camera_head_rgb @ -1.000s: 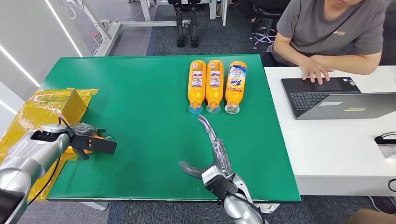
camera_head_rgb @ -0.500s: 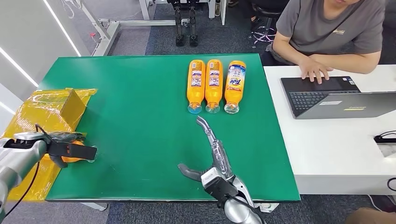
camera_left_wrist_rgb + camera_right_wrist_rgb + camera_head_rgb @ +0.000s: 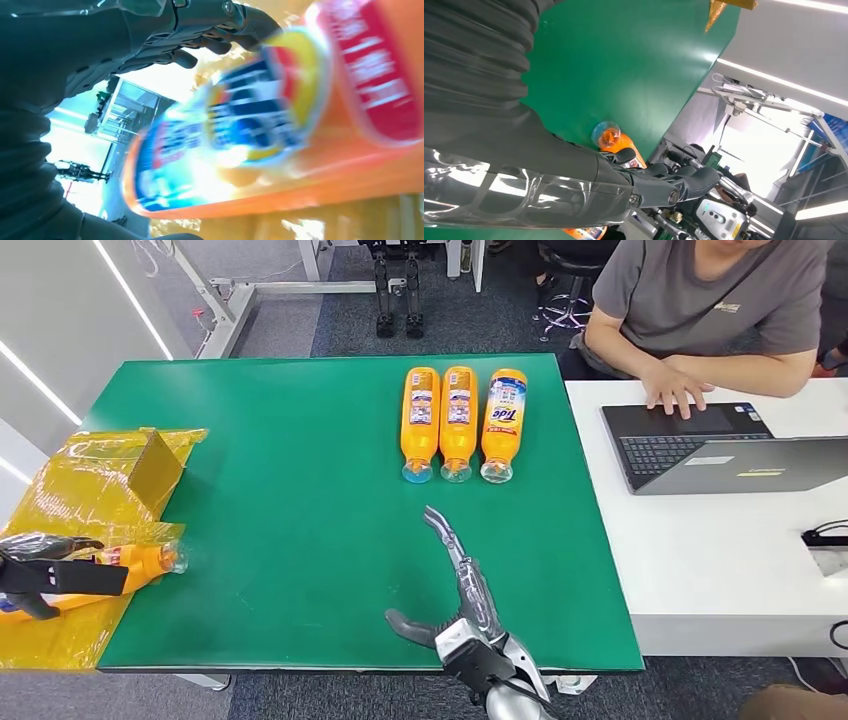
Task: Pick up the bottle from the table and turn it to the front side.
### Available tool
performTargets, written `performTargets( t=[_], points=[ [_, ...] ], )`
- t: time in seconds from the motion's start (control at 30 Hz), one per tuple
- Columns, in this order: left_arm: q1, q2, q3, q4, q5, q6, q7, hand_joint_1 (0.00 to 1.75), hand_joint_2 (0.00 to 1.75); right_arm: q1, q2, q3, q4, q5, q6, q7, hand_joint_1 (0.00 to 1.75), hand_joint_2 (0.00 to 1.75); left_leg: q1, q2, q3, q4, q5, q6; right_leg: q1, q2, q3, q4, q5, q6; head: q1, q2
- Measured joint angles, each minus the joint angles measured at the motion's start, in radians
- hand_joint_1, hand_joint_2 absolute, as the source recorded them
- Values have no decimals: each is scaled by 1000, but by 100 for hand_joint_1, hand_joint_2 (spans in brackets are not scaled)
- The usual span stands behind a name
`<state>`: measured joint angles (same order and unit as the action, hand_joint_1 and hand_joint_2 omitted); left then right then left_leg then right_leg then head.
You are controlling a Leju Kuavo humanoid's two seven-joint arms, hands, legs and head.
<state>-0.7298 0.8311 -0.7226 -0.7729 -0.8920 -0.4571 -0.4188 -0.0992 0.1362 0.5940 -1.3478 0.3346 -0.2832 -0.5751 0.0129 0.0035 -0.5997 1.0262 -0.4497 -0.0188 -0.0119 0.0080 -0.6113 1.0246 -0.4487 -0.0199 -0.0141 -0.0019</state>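
The right hand point(image 3: 455, 585) sits at the near edge of the green table point(image 3: 300, 490), at about 6 o'clock in the head view, with its fingers point(image 3: 445, 537) extended straight toward 12 o'clock, the thumb point(image 3: 405, 625) spread out to the side, and nothing held. The right wrist view shows the same hand point(image 3: 574, 170) stretched flat above the green surface, pointing at the clear cap point(image 3: 605, 134) of an orange bottle lying farther ahead. At 9 o'clock, off the table's left edge, the left hand point(image 3: 45, 575) is open beside an orange bottle point(image 3: 140, 560) over the yellow plastic wrapping point(image 3: 70, 500); the bottle lies roughly horizontal with its clear cap toward the table. In the left wrist view the dark fingers point(image 3: 220, 25) are open beside the bottle body point(image 3: 280, 150), and a blurred blue, yellow and red label faces the camera; whether this is the front side cannot be determined. A yellow box flap point(image 3: 158, 465) stands tilted beyond that hand. At 12 o'clock, near the far table edge, three orange bottles point(image 3: 459, 423) lie side by side, touching or nearly so, caps toward the robot. At 2 o'clock, a person point(image 3: 700, 300) sits at a white table point(image 3: 720, 550) with one hand point(image 3: 672, 390) on a laptop point(image 3: 700, 445).
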Motion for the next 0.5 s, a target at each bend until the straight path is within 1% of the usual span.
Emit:
performTargets(
  t=[0.17, 0.27, 0.4, 0.5],
  points=[
    [-1, 63, 6, -100, 42, -34, 19, 0, 175, 11, 0, -9, 0, -4, 9, -8, 0, 175, 0, 0, 0, 0, 0, 0, 0, 0, 0, 0, 0, 0, 0, 0],
    [-17, 92, 7, -156, 71, -56, 28, 0, 175, 19, 0, -16, 0, -7, 14, -15, 0, 175, 0, -1, 0, 0, 0, 0, 0, -1, 0, 0, 0, 0, 0, 0],
    [-60, 98, 6, -197, 85, -61, 33, 0, 175, 27, 0, -22, 0, -9, 14, -20, 0, 175, 0, -1, 0, 0, 0, 0, 0, -1, 0, 0, 0, 0, 0, 0],
    [-88, 89, 6, -214, 105, -30, 33, 0, 175, 35, 0, -29, 0, -10, 15, -23, 0, 175, 0, 0, 0, 0, 0, 0, 0, -1, 0, 0, 0, 0, 0, 0]
  ],
)
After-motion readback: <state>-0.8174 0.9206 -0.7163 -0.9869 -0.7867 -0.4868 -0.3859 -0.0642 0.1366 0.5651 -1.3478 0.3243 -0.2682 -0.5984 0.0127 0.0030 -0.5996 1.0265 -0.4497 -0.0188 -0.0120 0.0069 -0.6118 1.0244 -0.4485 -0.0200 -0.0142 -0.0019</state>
